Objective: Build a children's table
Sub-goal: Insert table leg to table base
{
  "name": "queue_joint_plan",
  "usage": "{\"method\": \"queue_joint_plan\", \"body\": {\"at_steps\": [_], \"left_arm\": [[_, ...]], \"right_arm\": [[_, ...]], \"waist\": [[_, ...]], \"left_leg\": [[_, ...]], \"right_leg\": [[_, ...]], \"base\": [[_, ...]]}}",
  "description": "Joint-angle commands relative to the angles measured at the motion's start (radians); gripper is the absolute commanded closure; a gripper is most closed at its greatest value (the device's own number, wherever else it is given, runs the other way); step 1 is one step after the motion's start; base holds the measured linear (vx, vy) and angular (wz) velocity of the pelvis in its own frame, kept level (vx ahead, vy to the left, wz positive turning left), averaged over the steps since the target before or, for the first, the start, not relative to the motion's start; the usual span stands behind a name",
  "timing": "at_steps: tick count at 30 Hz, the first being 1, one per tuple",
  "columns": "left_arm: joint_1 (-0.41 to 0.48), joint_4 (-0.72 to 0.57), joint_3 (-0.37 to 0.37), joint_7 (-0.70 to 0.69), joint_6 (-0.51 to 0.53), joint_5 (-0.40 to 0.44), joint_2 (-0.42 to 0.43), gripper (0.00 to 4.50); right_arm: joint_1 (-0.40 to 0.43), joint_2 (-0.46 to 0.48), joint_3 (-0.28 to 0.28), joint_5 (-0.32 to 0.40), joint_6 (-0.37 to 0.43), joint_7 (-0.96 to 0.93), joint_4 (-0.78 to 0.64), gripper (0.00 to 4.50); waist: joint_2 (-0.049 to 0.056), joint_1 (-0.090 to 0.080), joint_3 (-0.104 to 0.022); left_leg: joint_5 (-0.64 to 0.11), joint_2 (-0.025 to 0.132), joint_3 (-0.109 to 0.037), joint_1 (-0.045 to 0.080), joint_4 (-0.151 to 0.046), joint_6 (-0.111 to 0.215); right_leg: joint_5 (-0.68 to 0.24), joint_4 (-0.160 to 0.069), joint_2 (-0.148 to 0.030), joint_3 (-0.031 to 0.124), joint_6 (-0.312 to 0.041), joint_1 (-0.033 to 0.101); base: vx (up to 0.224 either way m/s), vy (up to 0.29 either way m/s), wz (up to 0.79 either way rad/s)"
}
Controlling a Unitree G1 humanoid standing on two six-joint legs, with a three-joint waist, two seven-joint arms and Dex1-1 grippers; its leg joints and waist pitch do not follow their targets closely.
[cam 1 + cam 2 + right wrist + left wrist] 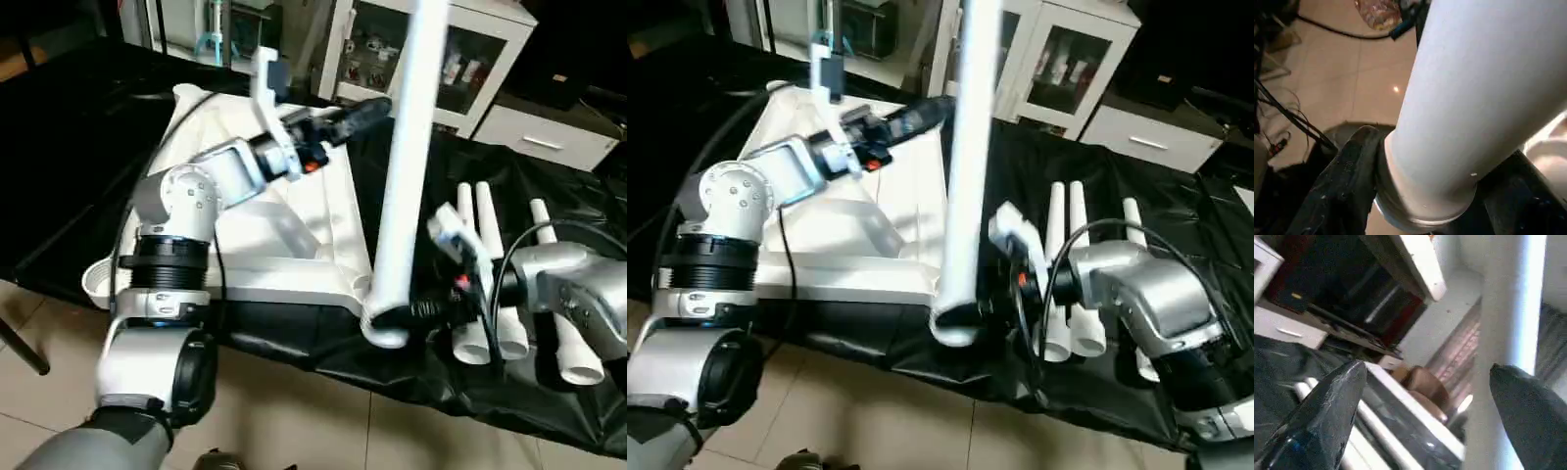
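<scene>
Upright white leg (pixel 409 157) at 3 o'clock of white top (pixel 284 230), base at corner socket (pixel 384 328). Right gripper (pixel 1420 196) clamped around its thick base; left gripper (pixel 367 113) spread wide, empty. Probably light, stiff, smooth and slippery: best gripped low, near the collar.

cloth (pixel 549 186): black, creased, covers the work table and hangs over its near edge
cabinet (pixel 460 59): white, glass doors, stands beyond the table's far edge; small items on its shelves, too small to tell
drawer unit (pixel 554 132): white, low, just beside the cabinet, past the table's far right corner
floor (pixel 294 421): pale tiles, below the table's near edge
cable (pixel 1337 30): black, lying on the floor tiles
</scene>
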Motion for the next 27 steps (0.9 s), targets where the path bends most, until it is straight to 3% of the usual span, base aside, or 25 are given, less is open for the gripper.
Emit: {"method": "queue_joint_plan", "body": {"at_steps": [1, 8, 14, 22, 27], "left_arm": [[-0.023, -0.069, 0.01, 0.002, 0.059, -0.065, -0.027, 0.0], [-0.001, -0.123, 0.012, 0.018, 0.111, -0.106, -0.054, 0.0], [0.027, -0.144, -0.058, 0.054, 0.064, -0.032, -0.061, 0.0], [0.026, -0.177, -0.054, 0.064, 0.067, -0.047, -0.071, 0.0], [0.03, -0.182, -0.055, 0.074, 0.058, -0.046, -0.064, 0.48]], "right_arm": [[0.005, -0.03, 0.019, -0.033, -0.017, 0.018, -0.009, 1.97], [0.002, -0.041, 0.052, -0.063, -0.037, 0.037, -0.012, 1.97], [-0.01, -0.045, 0.076, -0.127, -0.073, 0.022, 0.005, 1.97], [-0.032, -0.039, 0.101, -0.202, -0.121, -0.021, 0.027, 1.97], [-0.045, -0.02, 0.092, -0.225, -0.141, -0.042, 0.049, 1.97]], "waist": [[0.005, 0.003, -0.068], [0.004, 0.003, -0.069], [0.005, 0.003, -0.071], [0.008, 0.001, -0.072], [0.009, -0.001, -0.072]], "left_leg": [[-0.057, 0.039, -0.01, 0.007, -0.063, -0.017], [-0.024, 0.037, -0.008, 0.007, -0.058, 0.015], [-0.025, 0.039, -0.01, 0.008, -0.058, 0.015], [-0.023, 0.037, -0.009, 0.008, -0.058, 0.013], [-0.027, 0.037, -0.009, 0.009, -0.057, 0.012]], "right_leg": [[-0.074, -0.063, -0.078, 0.048, -0.203, 0.068], [-0.022, -0.061, -0.073, 0.048, -0.217, 0.065], [-0.029, -0.062, -0.073, 0.049, -0.203, 0.066], [-0.004, -0.059, -0.071, 0.048, -0.213, 0.067], [-0.003, -0.058, -0.07, 0.048, -0.216, 0.067]], "base": [[0.0, 0.0, 0.0], [0.0, 0.0, 0.0], [0.0, 0.0, 0.0], [0.0, 0.0, 0.0], [0.0, 0.0, 0.0]]}}
